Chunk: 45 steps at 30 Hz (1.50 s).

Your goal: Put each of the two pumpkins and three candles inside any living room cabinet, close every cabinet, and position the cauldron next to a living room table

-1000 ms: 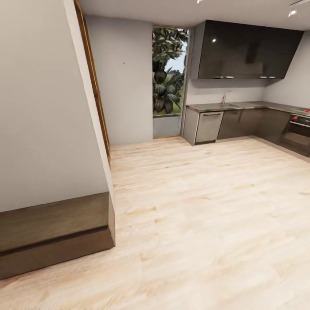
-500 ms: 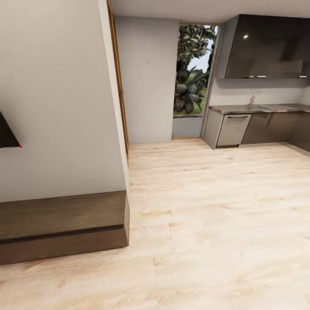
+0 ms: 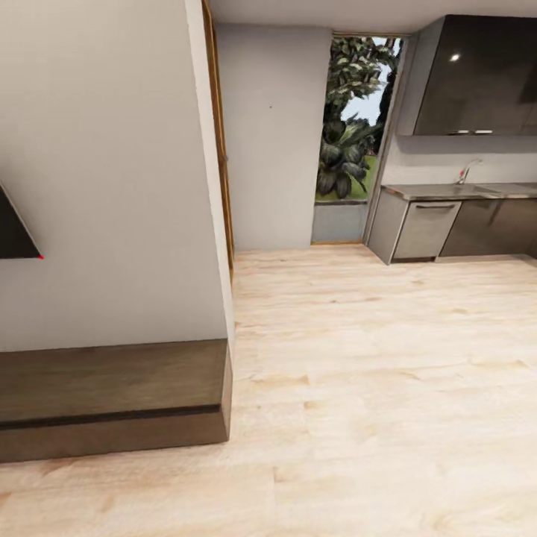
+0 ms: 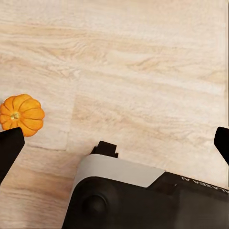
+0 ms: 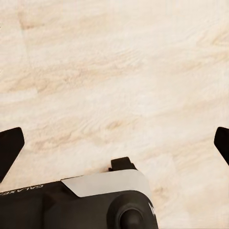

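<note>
- The left gripper is hanging over the pale wood floor with its two dark fingertips spread wide apart and nothing between them.
- One orange pumpkin is sitting on the floor boards just beside one of those fingertips, upright with its stem end facing up; whether the two are touching, I cannot tell.
- The robot's grey and black base is showing beneath the left wrist camera.
- The right gripper is also hovering above bare floor planks, its fingertips spread fully and holding nothing.
- In the head view, the long low dark brown cabinet is standing against the grey wall at the near left, its front lying flat and shut.
- A dark panel edge is showing on that wall above the cabinet.
- Further off, a wood-framed doorway edge is running up beside the wall's corner.
- Farthest away, a tall window with green plants is standing next to the kitchen counter and dark upper cupboards.
</note>
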Motion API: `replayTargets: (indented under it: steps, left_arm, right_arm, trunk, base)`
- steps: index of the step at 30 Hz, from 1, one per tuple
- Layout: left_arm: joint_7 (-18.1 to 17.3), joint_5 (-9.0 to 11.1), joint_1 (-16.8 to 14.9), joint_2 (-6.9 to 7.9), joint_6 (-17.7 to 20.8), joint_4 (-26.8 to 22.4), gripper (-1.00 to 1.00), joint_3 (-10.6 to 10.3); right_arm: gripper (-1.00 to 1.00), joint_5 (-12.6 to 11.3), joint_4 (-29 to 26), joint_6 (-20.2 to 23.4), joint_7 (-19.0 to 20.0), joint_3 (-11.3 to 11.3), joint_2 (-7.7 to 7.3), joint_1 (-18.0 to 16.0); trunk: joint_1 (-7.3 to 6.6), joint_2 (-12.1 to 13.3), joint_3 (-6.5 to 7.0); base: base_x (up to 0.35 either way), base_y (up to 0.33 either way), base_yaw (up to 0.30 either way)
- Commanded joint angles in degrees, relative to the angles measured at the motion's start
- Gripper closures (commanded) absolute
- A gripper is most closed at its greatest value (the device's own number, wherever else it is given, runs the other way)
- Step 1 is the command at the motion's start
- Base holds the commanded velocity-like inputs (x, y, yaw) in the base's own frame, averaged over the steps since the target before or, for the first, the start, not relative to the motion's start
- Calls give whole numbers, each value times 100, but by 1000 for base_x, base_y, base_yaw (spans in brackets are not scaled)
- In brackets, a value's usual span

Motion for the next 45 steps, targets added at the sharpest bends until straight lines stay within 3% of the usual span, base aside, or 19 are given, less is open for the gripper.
replayTargets:
  steps: [1,18,20,23,25,28,29,31,35,37,39,40,42,45]
  left_arm:
    - [28,53,-2,2,-24,2,-100,-36]
    - [-29,91,-5,33,-20,-13,-100,0]
    - [-284,103,-3,123,4,-68,-100,25]
    - [-1313,163,-4,530,373,-379,-100,88]
    - [-1992,364,-3,850,957,-668,-100,327]
    - [-2888,734,-4,1455,1938,-1121,-100,956]
    - [-3201,840,-4,1966,2529,-1575,-100,1263]
    - [-3311,873,-5,2309,3199,-2100,-100,1604]
    - [-3410,887,-5,2453,3869,-2935,-100,2412]
    - [-3569,953,-5,2489,4157,-3218,-100,2685]
    - [-3803,1221,-5,2555,4507,-3363,-100,2989]
    - [-3919,1488,-5,2596,4682,-3400,-100,3182]
    - [-4017,1773,-5,2618,4799,-3414,-100,3320]
    - [-4027,1974,-5,2575,4853,-3398,-100,3390]
  right_arm:
    - [-100,1,3,-30,14,-36,5,-4]
    - [-100,13,33,-56,49,-9,-57,1]
    - [-100,11,31,-55,46,-11,-56,-1]
    - [-100,10,23,-62,44,-16,-36,-1]
    - [-100,10,19,-63,44,-18,-22,1]
    - [-100,5,15,-62,44,-17,-36,0]
    - [-100,5,13,-66,44,-18,-41,1]
    - [-100,3,10,-75,44,-19,-47,-1]
    - [-100,1,4,-81,39,-20,-55,4]
    - [-100,1,4,-81,37,-25,-56,0]
    - [-100,1,4,-81,36,-26,-56,3]
    - [-100,1,3,-81,36,-31,-56,4]
    - [-100,1,3,-81,40,-42,-63,2]
    - [-100,-4,-109,-84,82,-43,-72,11]
  trunk:
    - [4,-3,-6]
    - [4,-3,-6]
    - [4,-3,-6]
    - [4,-3,-6]
    - [4,-3,-6]
    - [4,-3,-6]
    - [4,-3,-6]
    - [4,-3,-6]
    - [4,-3,-6]
    - [4,-3,-6]
    - [4,-3,-6]
    - [4,-3,-6]
    - [4,-3,-6]
    - [4,-3,-6]
  base:
    - [328,-2,1]
    - [83,21,0]
    - [0,0,0]
    - [0,0,0]
    - [0,0,0]
    - [0,0,0]
    - [0,0,0]
    - [0,0,0]
    - [0,0,0]
    - [0,0,0]
    - [0,0,0]
    - [0,0,0]
    - [0,0,0]
    - [0,0,0]
